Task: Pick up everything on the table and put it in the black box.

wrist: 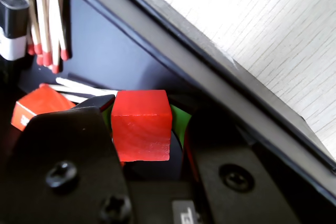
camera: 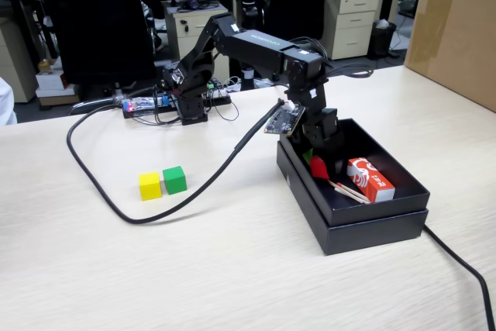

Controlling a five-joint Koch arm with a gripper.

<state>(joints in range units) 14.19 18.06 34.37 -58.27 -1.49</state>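
Observation:
My gripper (camera: pixel 316 162) is lowered inside the black box (camera: pixel 373 227), near its left end. It is open around a red cube (camera: pixel 318 167). In the wrist view the red cube (wrist: pixel 140 125) sits between the two black jaws, which have green pads, and the gripper (wrist: pixel 149 109) hangs beside the box wall (wrist: pixel 173 51). A yellow cube (camera: pixel 149 185) and a green cube (camera: pixel 174 179) stand side by side on the table, far left of the box.
A red matchbox (camera: pixel 370 178) and loose matches (camera: pixel 350 191) lie in the box; the wrist view shows the matchbox (wrist: pixel 39 106) and matches (wrist: pixel 47 19). A thick black cable (camera: pixel 116 207) loops across the table. A cardboard box (camera: pixel 457 29) stands far right.

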